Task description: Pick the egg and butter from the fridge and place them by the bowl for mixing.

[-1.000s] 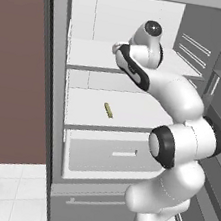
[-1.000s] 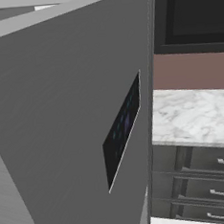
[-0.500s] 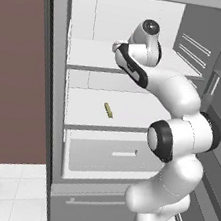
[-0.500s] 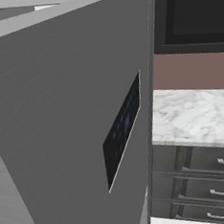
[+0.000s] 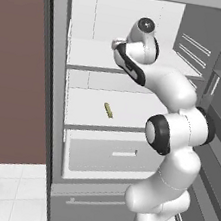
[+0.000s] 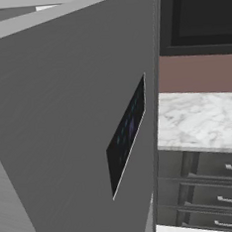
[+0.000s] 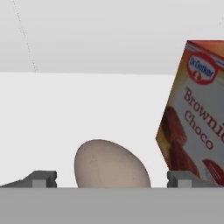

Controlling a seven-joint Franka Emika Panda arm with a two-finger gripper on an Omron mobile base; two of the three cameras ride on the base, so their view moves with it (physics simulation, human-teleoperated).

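The egg (image 7: pixel 111 166), a pale brownish oval, lies on the white upper shelf (image 5: pixel 91 54) of the fridge (image 5: pixel 52 73). It sits between the two fingertips of my open gripper (image 7: pixel 112 179); the pads stand apart from it on both sides. In the left base view my arm reaches in over that shelf and its hand hides the egg. The butter (image 5: pixel 108 110), a thin yellow-olive stick, lies on the middle shelf below. The bowl is out of view.
An upright red-brown brownie carton (image 7: pixel 194 109) stands close to the right of the egg. A white drawer (image 5: pixel 110 155) sits under the butter's shelf. The open grey fridge door (image 6: pixel 63 117) stands beside a marble counter (image 6: pixel 203 120) with dark drawers (image 6: pixel 214 194).
The arm's wrist has moved slightly left and up, deeper over the upper shelf. The butter has stayed put.
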